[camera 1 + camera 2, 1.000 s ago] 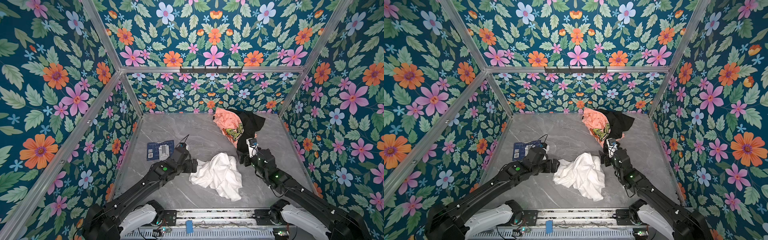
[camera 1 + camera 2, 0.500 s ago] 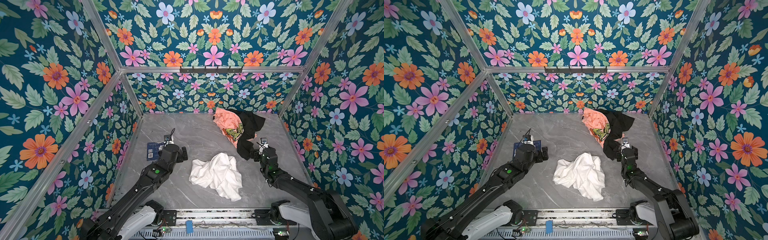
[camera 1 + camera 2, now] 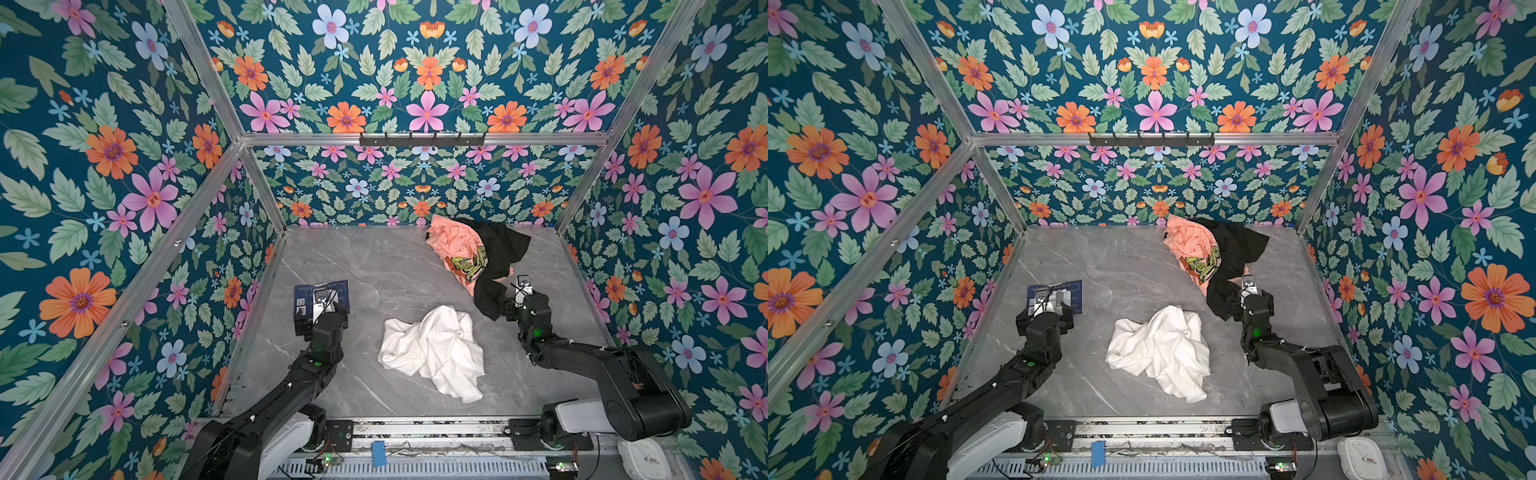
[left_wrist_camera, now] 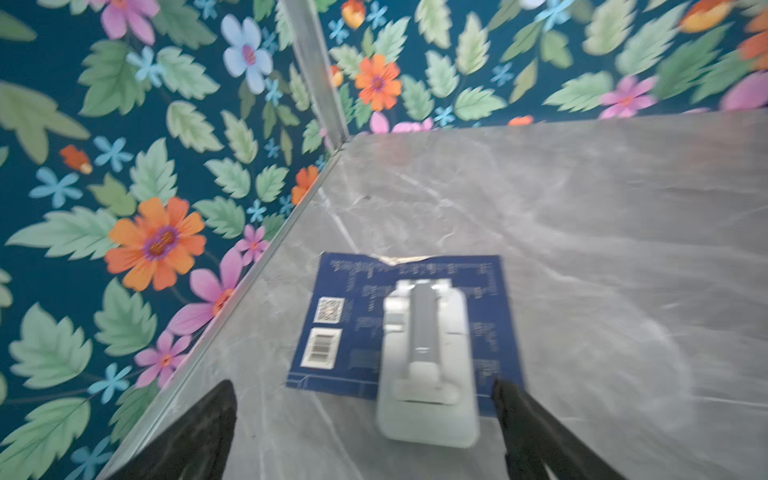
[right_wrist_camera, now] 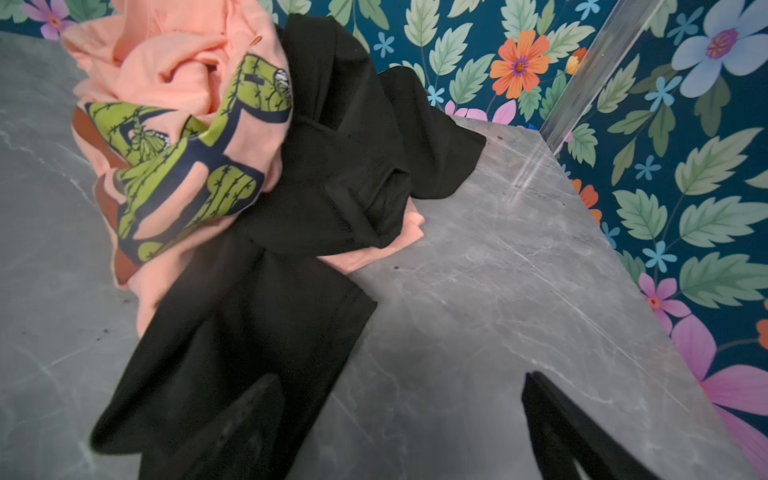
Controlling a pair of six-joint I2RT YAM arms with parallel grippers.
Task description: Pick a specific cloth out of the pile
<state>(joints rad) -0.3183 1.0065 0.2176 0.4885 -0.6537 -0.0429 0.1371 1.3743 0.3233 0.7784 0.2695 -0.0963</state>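
Observation:
The white cloth (image 3: pixel 434 349) (image 3: pixel 1163 349) lies crumpled and alone at mid-table in both top views, touched by neither gripper. The pile (image 3: pixel 473 253) sits at the back right: a peach-pink printed shirt (image 5: pixel 174 83) tangled with a black garment (image 5: pixel 340 166). My right gripper (image 3: pixel 514 296) (image 5: pixel 401 378) is open beside the black garment's near end, one finger over the fabric and the other over bare table. Far to the cloth's left, my left gripper (image 3: pixel 322 300) (image 4: pixel 362 385) stands open and empty, over a blue card.
A blue printed card (image 4: pixel 345 324) carrying a white plastic pack (image 4: pixel 428 374) lies near the left wall. Floral walls close in three sides, and a black hook rail (image 3: pixel 422 139) runs along the back. A white clock (image 3: pixel 642 459) sits off the front right corner.
Both arms have drawn away from the white cloth: the left swung back and left to the blue card, the right moved right to the black garment's end. The cloth stayed put.

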